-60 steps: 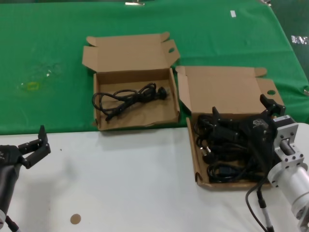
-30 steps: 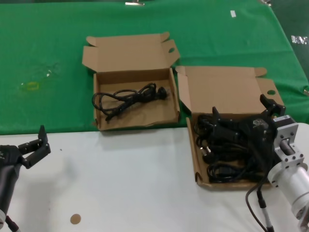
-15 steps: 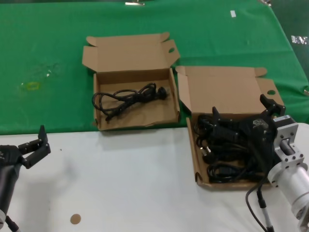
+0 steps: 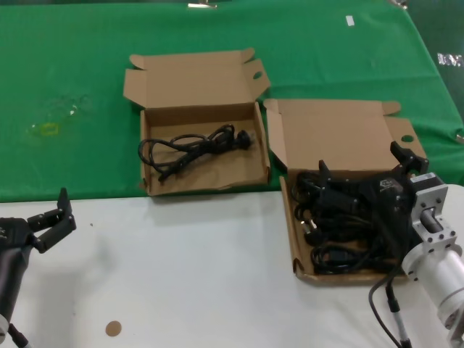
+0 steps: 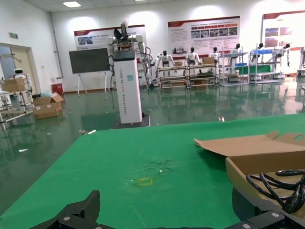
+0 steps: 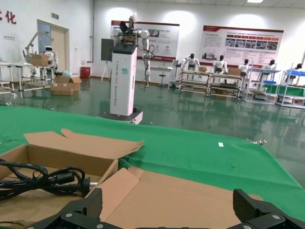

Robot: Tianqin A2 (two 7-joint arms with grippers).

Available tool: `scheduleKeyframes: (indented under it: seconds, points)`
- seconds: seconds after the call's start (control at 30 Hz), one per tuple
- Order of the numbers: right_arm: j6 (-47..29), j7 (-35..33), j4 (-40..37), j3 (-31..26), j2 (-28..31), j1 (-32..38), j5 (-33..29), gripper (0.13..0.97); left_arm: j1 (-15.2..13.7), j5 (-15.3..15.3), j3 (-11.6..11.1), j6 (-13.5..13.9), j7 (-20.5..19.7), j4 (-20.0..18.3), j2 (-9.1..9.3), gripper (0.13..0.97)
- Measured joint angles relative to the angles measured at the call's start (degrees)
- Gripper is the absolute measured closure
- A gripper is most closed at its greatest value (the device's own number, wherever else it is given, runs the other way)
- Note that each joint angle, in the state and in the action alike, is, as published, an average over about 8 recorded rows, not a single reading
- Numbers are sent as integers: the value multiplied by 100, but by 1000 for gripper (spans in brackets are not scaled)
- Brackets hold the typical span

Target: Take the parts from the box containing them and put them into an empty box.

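- The right gripper (image 4: 366, 174) was seen spread wide over the cords (image 4: 341, 225) heaped in the right-hand box (image 4: 333, 138); the left gripper (image 4: 51, 221) was parked, also open, over the white table (image 4: 196, 275).
- A single cord should be pinched from the pile, so that neighbours are not dragged along.
- One cord (image 4: 192, 148) lay in the left-hand box (image 4: 196, 80), its long axis running across the box and its plug towards the right-hand box.

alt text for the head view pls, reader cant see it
Two open cardboard boxes sit on a partly cloth-covered white table: the right box holds a pile of black power cords with the open right gripper over it, and the left box holds a single cord. The open left gripper waits over the white table at near left.
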Motion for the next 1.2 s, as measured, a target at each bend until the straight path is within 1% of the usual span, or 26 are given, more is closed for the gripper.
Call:
scheduleKeyframes:
  seconds: [1.2]
  points:
    - [0, 0, 0, 0, 0, 0, 0, 129, 0, 0, 0, 0, 0, 0, 0, 132]
